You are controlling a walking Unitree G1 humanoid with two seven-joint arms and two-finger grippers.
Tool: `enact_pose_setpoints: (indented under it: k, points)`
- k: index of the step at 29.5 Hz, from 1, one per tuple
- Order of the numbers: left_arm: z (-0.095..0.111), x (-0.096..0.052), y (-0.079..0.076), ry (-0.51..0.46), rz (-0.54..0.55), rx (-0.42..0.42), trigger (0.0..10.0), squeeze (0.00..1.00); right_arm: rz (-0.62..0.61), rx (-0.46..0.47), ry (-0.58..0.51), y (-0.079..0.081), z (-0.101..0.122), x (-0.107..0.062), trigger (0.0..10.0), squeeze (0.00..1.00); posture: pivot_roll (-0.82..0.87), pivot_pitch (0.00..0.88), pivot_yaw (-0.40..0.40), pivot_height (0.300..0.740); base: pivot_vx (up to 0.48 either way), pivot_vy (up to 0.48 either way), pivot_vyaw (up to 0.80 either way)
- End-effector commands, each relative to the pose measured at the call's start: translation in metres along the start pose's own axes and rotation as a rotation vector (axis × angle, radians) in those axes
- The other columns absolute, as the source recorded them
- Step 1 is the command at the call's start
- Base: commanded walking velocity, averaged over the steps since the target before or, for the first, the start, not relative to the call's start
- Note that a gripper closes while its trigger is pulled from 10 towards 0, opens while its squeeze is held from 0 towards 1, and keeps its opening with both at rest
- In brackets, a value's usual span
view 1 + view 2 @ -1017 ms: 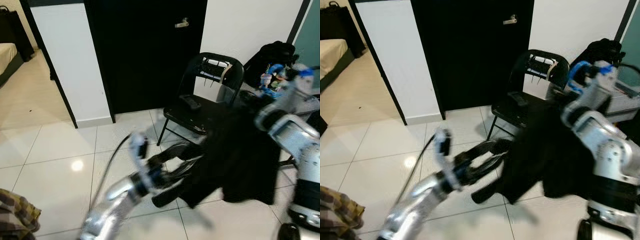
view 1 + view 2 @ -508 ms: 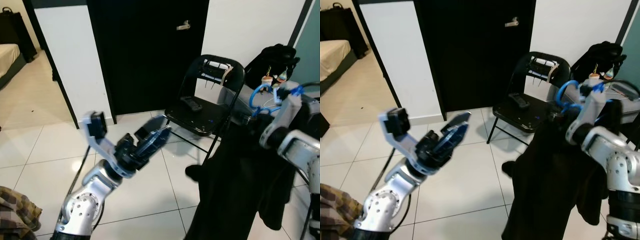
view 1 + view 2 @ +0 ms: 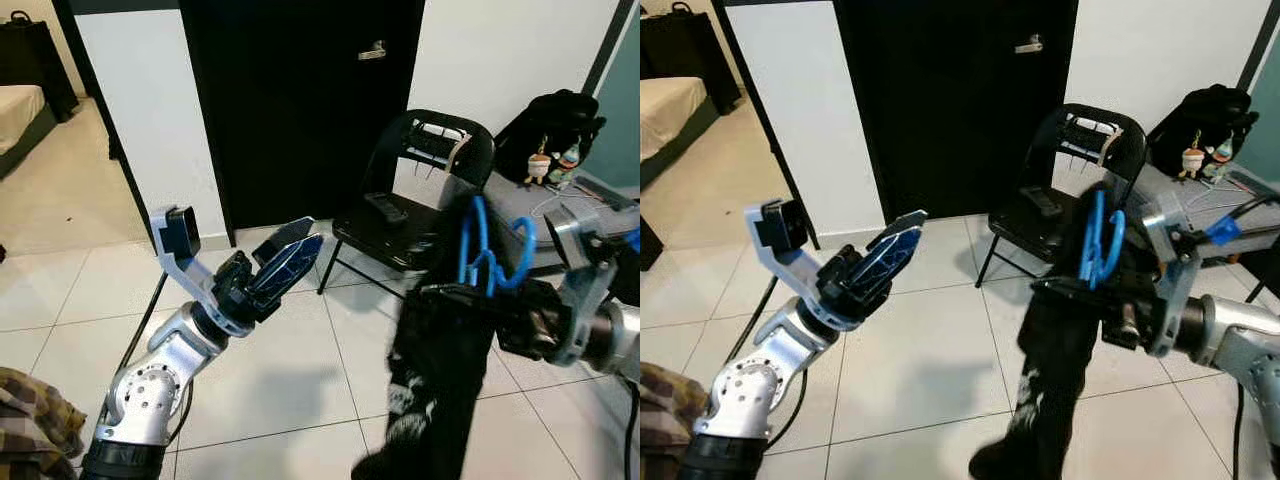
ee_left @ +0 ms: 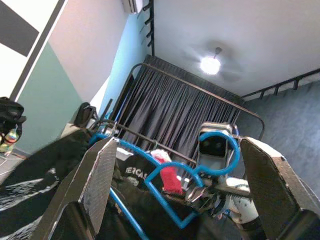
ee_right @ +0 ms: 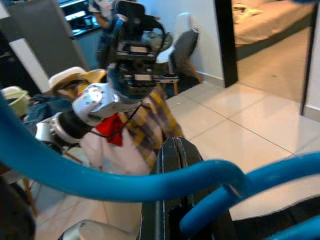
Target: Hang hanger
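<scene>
Right gripper (image 3: 1065,290): you have its black fingers clamped on the blue hanger (image 3: 1095,240), held out in front of the robot at mid height; in the right wrist view the fingers (image 5: 172,165) sit pressed together with the blue tubing crossing in front of them.
Blue hanger: its hook stands up above the gripper, and the black garment (image 3: 430,380) hangs straight down from it toward the floor tiles (image 3: 290,380).
Black garment: it drapes in a long dark fold, with some pale print low on the cloth; its lower end is close to the floor.
Left gripper (image 3: 295,248): you hold it raised and empty to the left of the garment, well apart from it, its two fingers spread; in the left wrist view the fingers (image 4: 97,185) frame the hanger and garment between them.
Folding chair (image 3: 425,175): black, just behind the hanger, with a dark remote (image 3: 381,205) lying on its seat.
Door (image 3: 300,100): black and shut, behind the left gripper.
Backpack (image 3: 550,120): black, on the table (image 3: 520,205) to the right of the chair.
Plaid cloth (image 3: 35,425): at the lower left corner, on the floor side.
</scene>
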State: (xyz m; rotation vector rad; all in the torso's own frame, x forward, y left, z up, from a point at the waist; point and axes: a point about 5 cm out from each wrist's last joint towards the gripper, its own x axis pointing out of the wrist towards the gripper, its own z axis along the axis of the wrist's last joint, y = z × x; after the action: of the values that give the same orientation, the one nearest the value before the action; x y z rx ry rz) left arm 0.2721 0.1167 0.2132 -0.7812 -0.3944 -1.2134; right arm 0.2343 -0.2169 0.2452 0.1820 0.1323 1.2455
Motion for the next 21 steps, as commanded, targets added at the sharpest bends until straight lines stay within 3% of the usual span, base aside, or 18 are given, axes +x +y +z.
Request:
enact_pose_setpoints:
  k: [1,2,5,8,10,11,15,19,20,21]
  points:
    - [0.003,-0.002,0.004,0.035,0.007,0.03,10.0,0.0,0.046,-0.048,-0.016,0.008,0.011,-0.002,0.0,0.0,-0.14,0.0,-0.008,0.74,0.0,0.0,0.0]
    - [0.015,0.0,0.012,0.031,0.005,0.057,10.0,0.0,0.132,-0.061,-0.028,0.014,0.022,-0.005,0.0,0.0,-0.15,0.0,-0.004,0.74,0.0,0.0,0.0]
    - [0.026,0.004,0.019,0.001,0.006,0.052,10.0,0.0,0.216,-0.079,-0.032,0.02,0.031,-0.007,0.0,0.0,-0.16,0.0,-0.005,0.74,0.0,0.0,0.0]
    - [0.033,0.016,0.029,-0.064,0.045,-0.01,10.0,0.0,0.304,-0.107,-0.045,0.026,0.039,-0.007,0.0,0.0,-0.16,0.0,-0.004,0.74,0.0,0.0,0.0]
    - [0.015,0.031,0.038,-0.064,0.171,-0.066,10.0,0.0,0.334,-0.125,-0.056,0.029,0.039,-0.002,0.0,0.0,-0.15,0.0,-0.002,0.74,0.0,0.0,0.0]
    - [0.015,0.031,0.038,-0.064,0.171,-0.066,10.0,0.0,0.334,-0.125,-0.056,0.029,0.039,-0.002,0.0,0.0,-0.15,0.0,-0.002,0.74,0.0,0.0,0.0]
    - [-0.016,0.055,0.038,-0.062,0.296,-0.181,10.0,0.0,0.374,-0.132,-0.058,0.035,0.034,0.005,0.0,0.0,-0.14,0.0,0.0,0.74,0.0,0.0,0.0]
    - [-0.033,0.064,0.035,-0.032,0.328,-0.206,10.0,0.0,0.377,-0.139,-0.057,0.035,0.033,0.008,0.0,0.0,-0.14,0.0,0.009,0.74,0.0,0.0,0.0]
    - [-0.052,0.071,0.031,0.019,0.338,-0.214,10.0,0.0,0.378,-0.144,-0.057,0.034,0.033,0.011,0.0,0.0,-0.14,0.0,0.019,0.74,0.0,0.0,0.0]
    - [-0.052,0.071,0.031,0.019,0.338,-0.214,10.0,0.0,0.378,-0.144,-0.057,0.034,0.033,0.011,0.0,0.0,-0.14,0.0,0.019,0.74,0.0,0.0,0.0]
